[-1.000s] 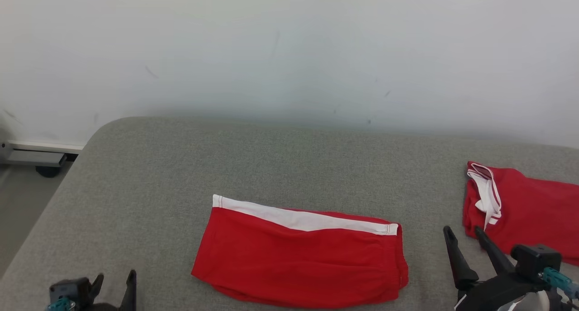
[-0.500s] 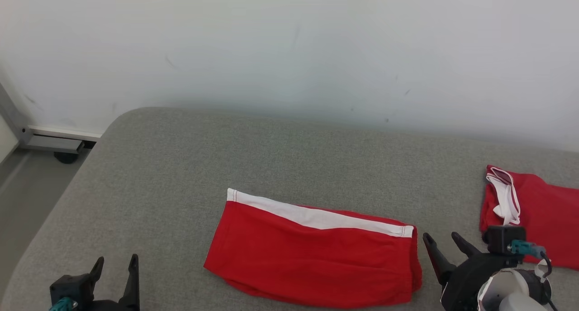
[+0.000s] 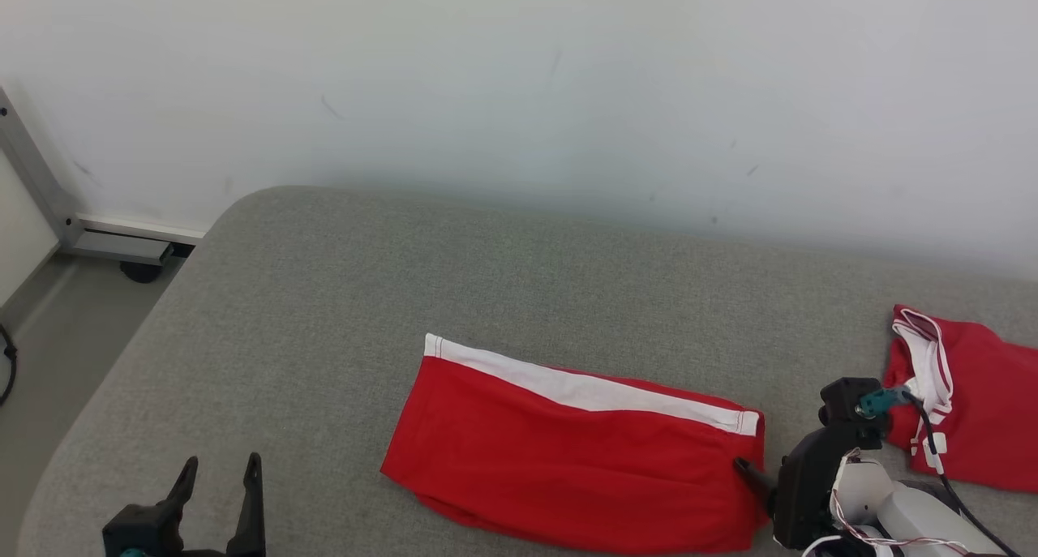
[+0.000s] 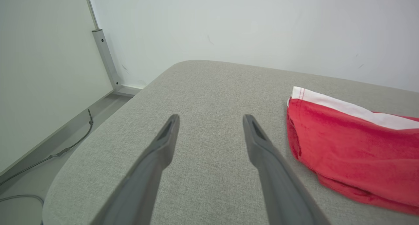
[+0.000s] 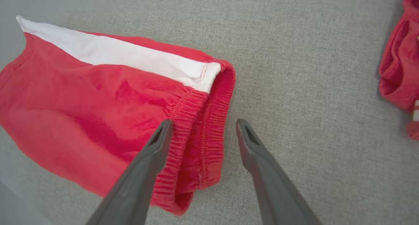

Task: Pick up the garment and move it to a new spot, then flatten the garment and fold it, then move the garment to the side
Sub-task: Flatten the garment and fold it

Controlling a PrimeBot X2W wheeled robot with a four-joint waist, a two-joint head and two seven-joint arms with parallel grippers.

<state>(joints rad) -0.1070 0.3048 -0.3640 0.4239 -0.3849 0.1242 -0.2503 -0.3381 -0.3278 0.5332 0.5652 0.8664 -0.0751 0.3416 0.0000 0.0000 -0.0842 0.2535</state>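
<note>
Garment (image 3: pixel 568 452) lies folded near the front edge of the grey padded surface (image 3: pixel 405 257); you see the right gripper (image 5: pixel 203 125) spread wide over its waistband end, the left gripper (image 3: pixel 219 469) also spread, by the front-left corner

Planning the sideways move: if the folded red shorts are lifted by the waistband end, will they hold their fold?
Probably not: the red shorts look thin and limp on the grey cushion, so they would likely droop open. The gathered waistband looks thicker, probably a firmer bite for the open right gripper.
</note>
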